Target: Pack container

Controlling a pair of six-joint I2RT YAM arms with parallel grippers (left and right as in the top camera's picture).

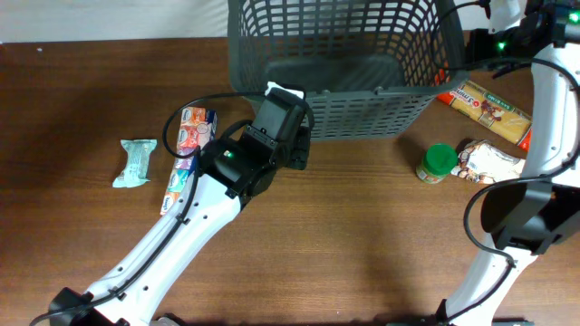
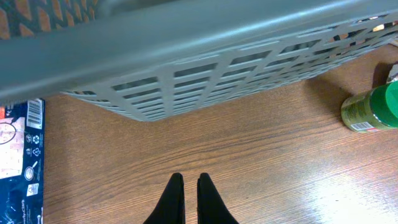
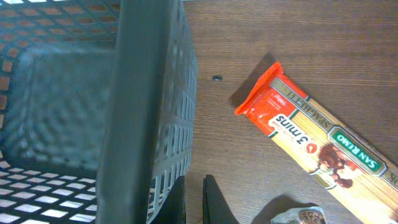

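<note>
The container, a dark grey lattice basket [image 1: 362,109], stands at the back centre of the table. It fills the top of the left wrist view [image 2: 205,68], and its right wall shows in the right wrist view [image 3: 137,112]. My left gripper [image 1: 301,149] [image 2: 191,180] is shut and empty, high over the table just in front of the basket's front left corner. My right gripper [image 1: 476,43] [image 3: 194,180] is shut and empty, held up beside the basket's right wall. The inside of the basket looks empty where I can see it.
Right of the basket lie a long spaghetti packet [image 1: 485,109] [image 3: 311,137], a green-lidded jar [image 1: 437,165] [image 2: 373,109] and a pouch [image 1: 494,163] [image 3: 298,216]. Left of my left arm lie a blue and white box [image 1: 188,136] [image 2: 18,149] and a mint green packet [image 1: 136,163].
</note>
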